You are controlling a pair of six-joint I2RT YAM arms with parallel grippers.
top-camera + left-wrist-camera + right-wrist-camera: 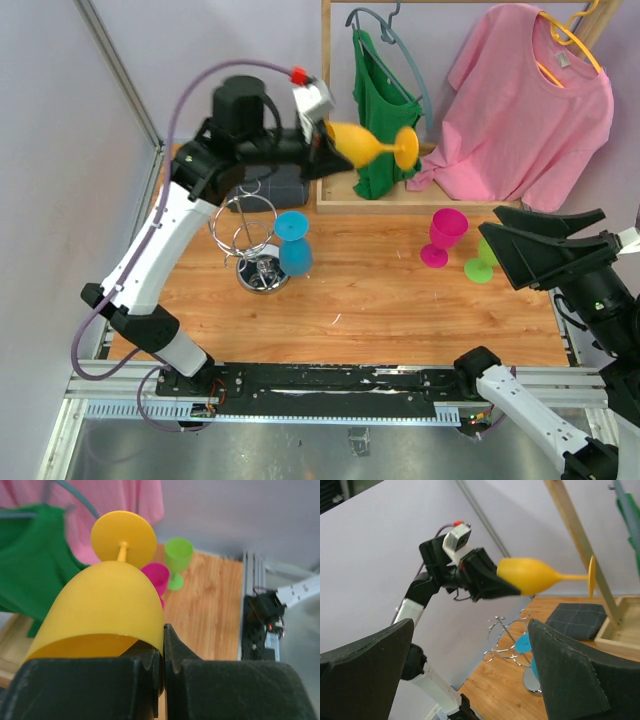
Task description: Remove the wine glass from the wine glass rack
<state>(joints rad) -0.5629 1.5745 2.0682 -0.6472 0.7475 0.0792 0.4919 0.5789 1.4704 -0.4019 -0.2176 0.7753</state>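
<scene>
Nearest, the right gripper (495,224) hovered over the desk's (380,300) right side, jaws apart and holding nothing. Farther in on the left stood the rack (250,235), with a blue glass (293,245) hanging upside down at one of its loop arms. Beyond and above it, the left gripper (163,640) had its jaws clamped on the rim of a yellow glass (365,143), held level in the air with its foot pointing away, well clear of the rack.

The lift-off looked done for that glass. Setting it down probably remained, and the blue one was not yet taken.

The desk was pale wood. A pink glass (445,235) and a green glass (483,260) stood near each other on its right. At the back, a wooden clothes rack (325,100) held a green top (380,100) and a pink shirt (530,110) against a lilac wall.
</scene>
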